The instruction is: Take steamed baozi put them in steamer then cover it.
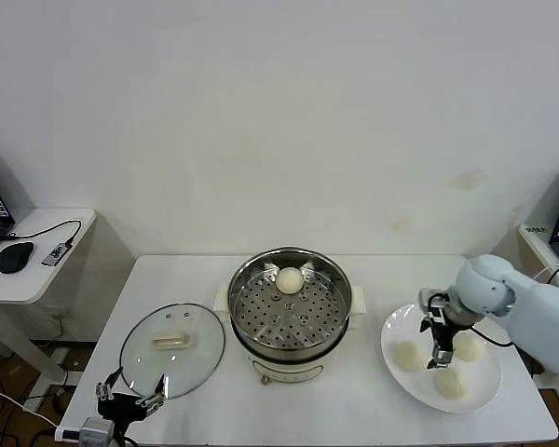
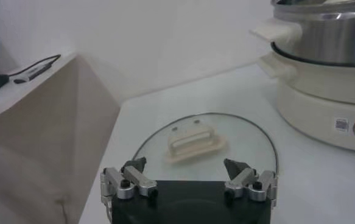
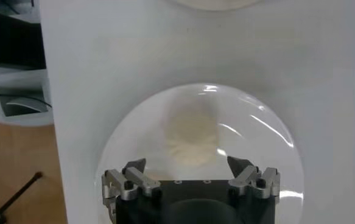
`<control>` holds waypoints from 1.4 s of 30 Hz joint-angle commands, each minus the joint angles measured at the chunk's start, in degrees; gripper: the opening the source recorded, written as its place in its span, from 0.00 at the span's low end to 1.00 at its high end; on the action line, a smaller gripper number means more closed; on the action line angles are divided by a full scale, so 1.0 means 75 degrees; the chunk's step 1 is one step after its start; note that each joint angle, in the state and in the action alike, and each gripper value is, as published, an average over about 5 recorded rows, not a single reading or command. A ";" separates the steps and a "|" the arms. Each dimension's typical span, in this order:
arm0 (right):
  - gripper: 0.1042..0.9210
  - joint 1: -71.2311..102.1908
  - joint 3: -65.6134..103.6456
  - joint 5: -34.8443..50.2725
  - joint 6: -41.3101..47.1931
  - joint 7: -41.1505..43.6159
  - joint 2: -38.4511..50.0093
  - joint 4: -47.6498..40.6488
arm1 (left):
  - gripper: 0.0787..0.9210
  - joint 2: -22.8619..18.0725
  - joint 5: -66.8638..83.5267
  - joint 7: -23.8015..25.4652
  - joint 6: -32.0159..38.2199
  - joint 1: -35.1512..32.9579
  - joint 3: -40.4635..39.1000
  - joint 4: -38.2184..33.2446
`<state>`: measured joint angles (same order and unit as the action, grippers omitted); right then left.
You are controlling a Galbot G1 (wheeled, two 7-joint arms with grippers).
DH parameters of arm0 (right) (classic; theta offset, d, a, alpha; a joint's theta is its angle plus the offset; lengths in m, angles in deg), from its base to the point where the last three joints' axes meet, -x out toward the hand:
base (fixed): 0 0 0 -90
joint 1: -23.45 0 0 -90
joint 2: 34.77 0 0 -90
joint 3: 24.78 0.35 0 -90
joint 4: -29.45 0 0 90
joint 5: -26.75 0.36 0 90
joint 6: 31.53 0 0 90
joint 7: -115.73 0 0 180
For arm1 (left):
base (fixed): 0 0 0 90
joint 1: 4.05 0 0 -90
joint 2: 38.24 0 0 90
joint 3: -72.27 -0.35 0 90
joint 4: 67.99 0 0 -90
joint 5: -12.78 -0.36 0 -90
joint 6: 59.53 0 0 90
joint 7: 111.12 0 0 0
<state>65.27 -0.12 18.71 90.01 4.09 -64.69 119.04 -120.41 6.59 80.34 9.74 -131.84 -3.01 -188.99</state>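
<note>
Cover point(image 1: 172, 347) left of steamer point(image 1: 289, 305).

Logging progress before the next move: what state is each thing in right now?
steamer: uncovered, one baozi inside.
cover: flat on the table, handle up.
plate: holds three baozi.
right gripper: open, above the plate.
left gripper: open, empty, by the cover.

- right gripper point(image 1: 442, 346): arm reaches in from the right edge, white forearm bent at the wrist, gripper pointing straight down; jaws spread wide in the right wrist view point(image 3: 188, 172), nothing between them
- left gripper point(image 1: 129, 399): low at the near left corner, only the gripper showing in head view, aimed forward; jaws spread wide in the left wrist view point(image 2: 188, 172), holding nothing
</note>
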 commanded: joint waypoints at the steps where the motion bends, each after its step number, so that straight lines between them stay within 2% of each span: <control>1: 0.88 0.0327 0.0152 -0.0137 -0.0193 -0.0486 -0.0399 -0.0446 | 0.88 -0.0002 0.0000 0.0011 0.0001 0.0018 0.0018 0.0123; 35: 0.88 0.0659 0.0213 -0.0282 -0.0424 -0.0558 -0.0558 -0.0680 | 0.88 0.0049 -0.0034 0.0017 0.0002 0.0121 -0.0060 0.0292; 38: 0.84 0.0703 0.0233 -0.0287 -0.0410 -0.0590 -0.0556 -0.0667 | 0.88 0.0043 -0.0034 0.0016 0.0002 0.0125 -0.0067 0.0286; 42: 0.74 0.0753 0.0238 -0.0280 -0.0392 -0.0642 -0.0525 -0.0658 | 0.88 0.0032 -0.0035 0.0010 0.0002 0.0119 -0.0074 0.0286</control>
<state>70.61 1.66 16.67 87.03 -0.51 -68.59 114.17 -120.10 6.36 80.46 9.76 -130.90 -3.47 -186.77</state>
